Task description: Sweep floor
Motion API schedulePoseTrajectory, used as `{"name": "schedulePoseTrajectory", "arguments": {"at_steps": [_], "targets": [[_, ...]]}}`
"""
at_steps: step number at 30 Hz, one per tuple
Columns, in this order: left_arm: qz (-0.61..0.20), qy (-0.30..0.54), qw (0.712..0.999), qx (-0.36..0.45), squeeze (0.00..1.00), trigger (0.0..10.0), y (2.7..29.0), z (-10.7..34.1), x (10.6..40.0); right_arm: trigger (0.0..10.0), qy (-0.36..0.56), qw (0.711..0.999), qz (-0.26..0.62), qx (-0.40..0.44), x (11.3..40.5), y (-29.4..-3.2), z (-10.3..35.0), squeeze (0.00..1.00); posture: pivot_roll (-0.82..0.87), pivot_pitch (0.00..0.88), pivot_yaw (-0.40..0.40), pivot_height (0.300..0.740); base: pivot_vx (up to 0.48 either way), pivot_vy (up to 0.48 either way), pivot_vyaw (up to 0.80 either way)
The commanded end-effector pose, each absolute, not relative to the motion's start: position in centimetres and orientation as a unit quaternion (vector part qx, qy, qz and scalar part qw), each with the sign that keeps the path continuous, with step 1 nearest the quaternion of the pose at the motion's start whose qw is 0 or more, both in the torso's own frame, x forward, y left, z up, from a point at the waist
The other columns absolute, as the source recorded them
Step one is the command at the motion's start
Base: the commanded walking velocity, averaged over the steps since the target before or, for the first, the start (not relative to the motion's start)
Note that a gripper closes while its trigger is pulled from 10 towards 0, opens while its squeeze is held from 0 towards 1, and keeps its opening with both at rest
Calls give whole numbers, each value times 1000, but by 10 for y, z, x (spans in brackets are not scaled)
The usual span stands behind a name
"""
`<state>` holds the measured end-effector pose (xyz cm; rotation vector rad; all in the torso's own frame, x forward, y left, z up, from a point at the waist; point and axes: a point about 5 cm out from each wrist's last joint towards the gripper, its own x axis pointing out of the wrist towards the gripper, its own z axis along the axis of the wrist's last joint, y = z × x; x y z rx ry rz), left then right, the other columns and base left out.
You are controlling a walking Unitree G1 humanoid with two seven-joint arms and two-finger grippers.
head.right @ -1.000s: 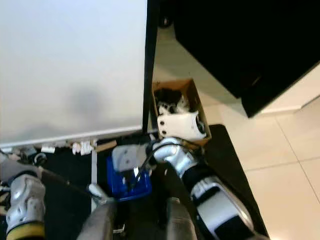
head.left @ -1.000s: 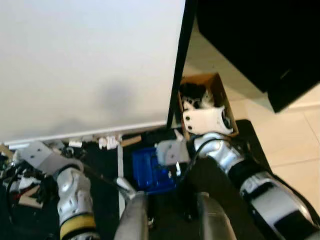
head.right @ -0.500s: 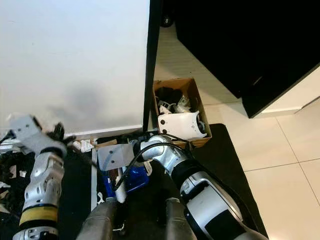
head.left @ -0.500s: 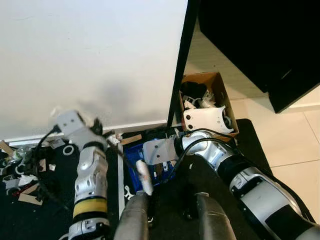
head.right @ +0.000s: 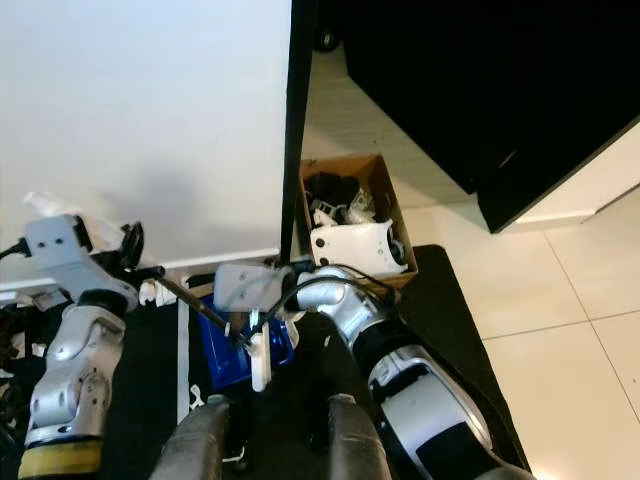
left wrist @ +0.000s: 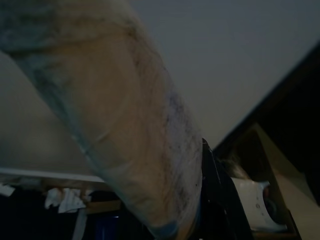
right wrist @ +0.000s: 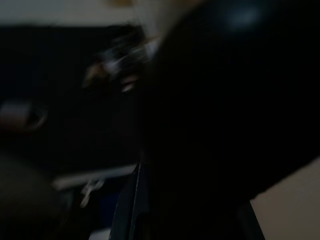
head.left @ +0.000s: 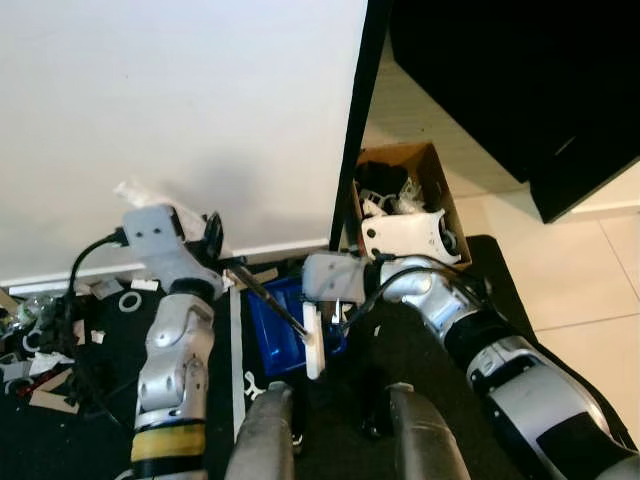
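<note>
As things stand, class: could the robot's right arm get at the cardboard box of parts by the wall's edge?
Probably yes. The cardboard box sits open just beyond the right gripper, and nothing stands between them, though that gripper seems busy at the blue bin.

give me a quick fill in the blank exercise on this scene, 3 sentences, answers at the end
1. The cardboard box holding a white shell part stands on the floor beside the ____ mat.
2. The plastic bin between the two arms is ____ in colour.
3. Small bits of clutter lie along the foot of the ____ wall.

Missing words: black; blue; white
</note>
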<state>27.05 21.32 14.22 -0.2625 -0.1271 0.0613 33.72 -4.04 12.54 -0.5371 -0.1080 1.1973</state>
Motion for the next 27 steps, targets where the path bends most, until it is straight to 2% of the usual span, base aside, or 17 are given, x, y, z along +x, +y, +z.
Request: {"name": "schedulePoseTrajectory", "arguments": {"at_steps": [1,2,4,6,11,17,23,27], "targets": [[35,-82,987,-136,0,10000,221,153,264,10000,-68,824,523,-207,343,-48,135,0,110,256,-58,740,0,0,0],[36,-83,986,-137,0,10000,223,155,262,10000,-71,832,514,-197,345,-52,137,0,110,256,-58,740,0,0,0],[23,-84,987,-134,0,10000,230,164,254,10000,-80,866,469,-152,349,-73,146,0,106,254,-50,740,0,0,0],[9,-84,987,-133,0,10000,233,172,248,10000,-84,882,445,-131,349,-88,149,0,99,255,-44,740,0,0,0],[-29,-77,987,-138,0,10000,238,188,236,10000,-81,898,418,-108,334,-113,146,0,89,258,-27,740,0,0,0],[-53,-59,984,-161,0,10000,233,192,228,10000,-66,915,387,-90,323,-131,141,0,66,258,-18,740,0,0,0],[-106,8,986,-125,0,10000,211,179,222,10000,-24,946,315,-66,315,-149,124,0,55,246,-17,740,0,0,0],[-78,40,990,-111,0,10000,203,163,228,10000,-11,958,282,-56,311,-151,117,0,48,241,-12,740,0,0,0]]}}
